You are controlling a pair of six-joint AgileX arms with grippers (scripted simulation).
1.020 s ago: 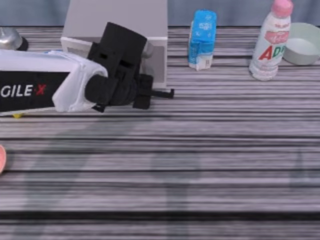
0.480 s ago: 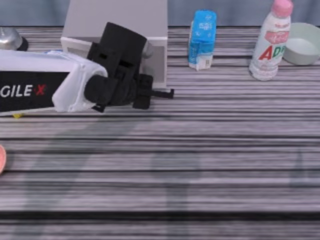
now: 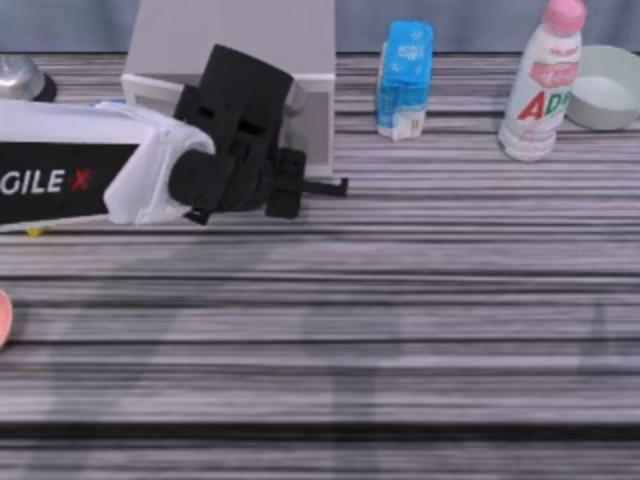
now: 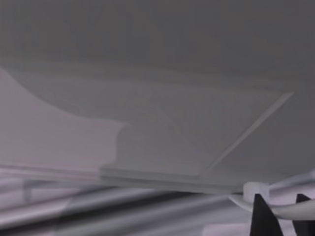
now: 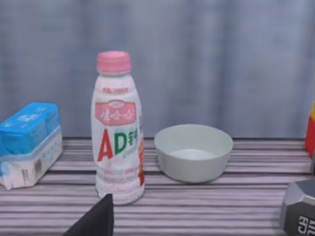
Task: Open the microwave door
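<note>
My left gripper [image 3: 325,187] sits low over the worktop [image 3: 400,330], just in front of the microwave [image 3: 235,40] at the top view's back left; I cannot tell how its fingers stand; the microwave door [image 4: 187,132] fills the left wrist view, close ahead; to the right stand a blue carton [image 3: 404,78], a pink-capped bottle [image 3: 538,85] and a bowl [image 3: 603,88]; my right arm is outside the top view.

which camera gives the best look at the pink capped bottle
The right wrist view: the bottle stands whole and side-on, label readable, beside the bowl. The top view shows it far back at the table's right, foreshortened. The left wrist view shows none of it.
</note>
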